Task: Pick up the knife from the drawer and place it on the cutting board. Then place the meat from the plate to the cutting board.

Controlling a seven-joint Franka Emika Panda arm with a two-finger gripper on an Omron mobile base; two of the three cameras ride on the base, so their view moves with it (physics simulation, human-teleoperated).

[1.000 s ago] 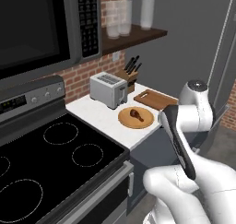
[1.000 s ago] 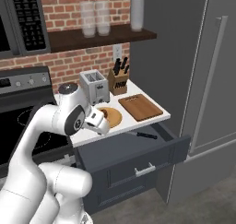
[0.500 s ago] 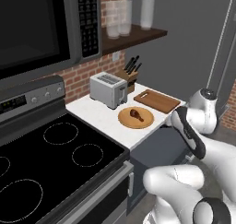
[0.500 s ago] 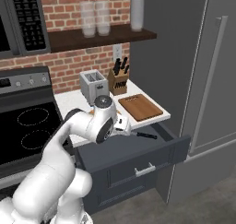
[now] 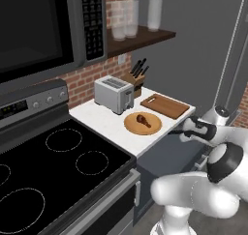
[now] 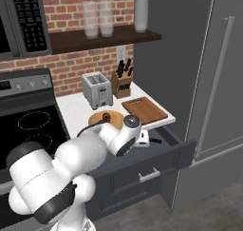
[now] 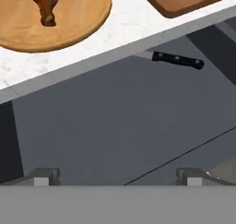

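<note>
Knife (image 7: 177, 59) lies flat on the floor of the open drawer (image 7: 115, 121), near the back, close under the edge of the surface (image 7: 124, 27). In the hand view its long axis runs nearly left–right with a slight downward tilt toward the right. Dark handle points right; the slim grey blade points left, its tip partly tucked under the overhang of the surface. In the right base view the knife (image 6: 155, 140) shows as a short dark shape inside the drawer (image 6: 142, 166), just right of the gripper.

Drawer: pulled out, silver bar handle on its front. Contents visible: the knife, nothing else discernible.

Plate (image 7: 55, 20): round, tan, on the white surface, holds the meat (image 7: 44, 4), a dark-brown drumstick piece lying near the plate's middle (image 5: 143, 120). Plate sits between the toaster (image 5: 114, 94) and the surface's front edge.

Cutting board (image 5: 164, 105): rectangular, reddish-brown, just beside the plate, in front of the knife block (image 5: 135, 79). Nothing on it.

Gripper (image 7: 115, 174): over the drawer interior, well apart from the knife. Jaws stand wide, holding nothing; the two fingertips (image 7: 44, 176) sit far apart at the bottom of the hand view.
</note>
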